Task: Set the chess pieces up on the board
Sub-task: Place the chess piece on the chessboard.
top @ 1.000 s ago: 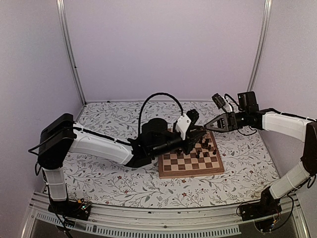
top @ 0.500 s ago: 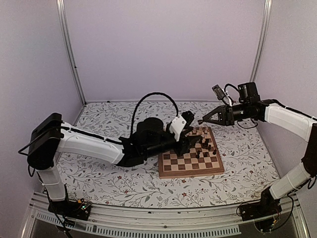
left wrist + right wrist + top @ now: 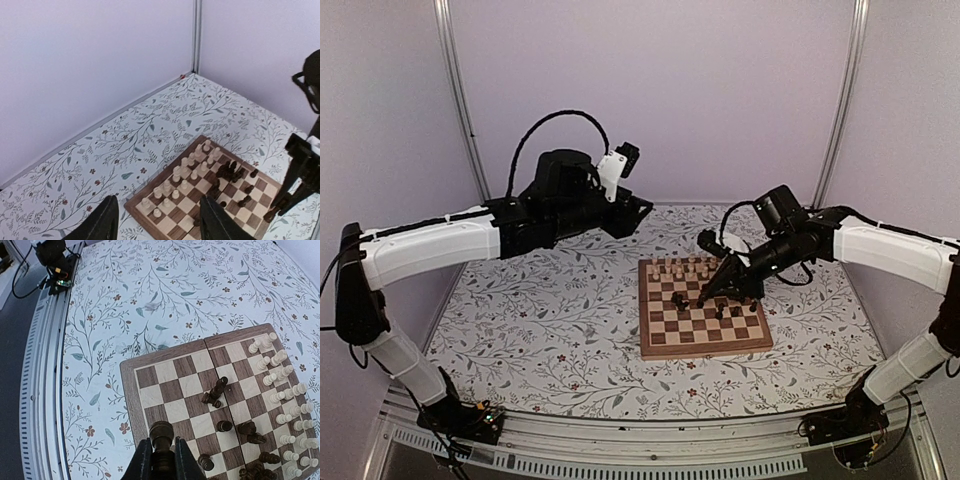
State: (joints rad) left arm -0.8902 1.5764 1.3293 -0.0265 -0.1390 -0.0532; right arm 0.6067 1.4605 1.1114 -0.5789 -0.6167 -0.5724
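The board [image 3: 702, 346] lies right of centre on the floral cloth. Pale chess pieces [image 3: 685, 268] stand in two rows along its far side. Dark chess pieces [image 3: 732, 308] are scattered in its middle and right, some lying down. My right gripper [image 3: 704, 297] hangs low over the board's middle, shut on a dark piece [image 3: 161, 436] held upright above the board's near edge [image 3: 128, 390]. My left gripper [image 3: 632, 212] is raised high behind and left of the board. It is open and empty, its fingers [image 3: 101, 226] framing the pale pieces [image 3: 175, 180] and the board [image 3: 165, 173] far below.
Floral cloth [image 3: 550, 320] covers the table. White walls with metal posts [image 3: 460, 100] close the back and sides. A grooved rail [image 3: 47, 365] runs along the near edge, with a small electronics box [image 3: 55, 267] on it. A black cable [image 3: 555, 125] loops above the left arm.
My left gripper opened and lifted off the board, swinging up and back to the left. My right gripper rose, then came down over the board's middle.
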